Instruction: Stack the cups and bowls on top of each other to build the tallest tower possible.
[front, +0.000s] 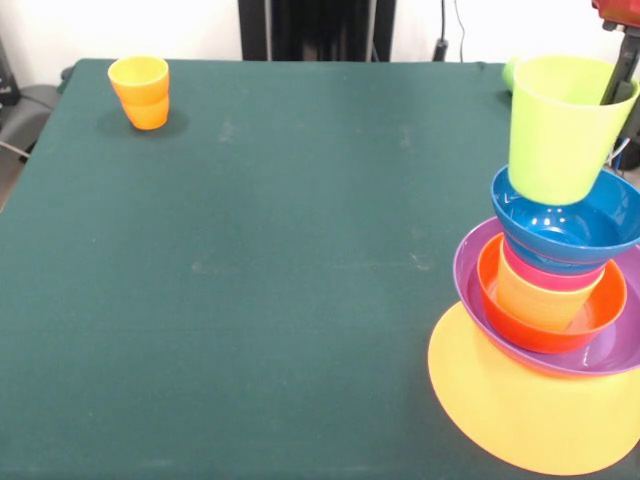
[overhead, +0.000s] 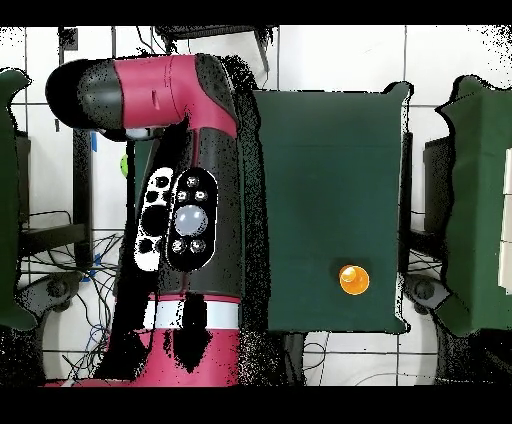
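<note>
Lime cup tilted atop tower, frame right; gripper finger inside cup, grip unclear. Orange cup upper left.

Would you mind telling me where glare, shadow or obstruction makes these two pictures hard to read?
Front view: highlights glint on the blue bowl and red-orange bowl; the orange cup casts a soft shadow on the green tablecloth; the tower is cut off at the right edge. Overhead view: the red and black arm hides the tower, and only the orange cup shows plainly.

Arm hides the tower overhead — pincer's grip on it unclear.
</note>
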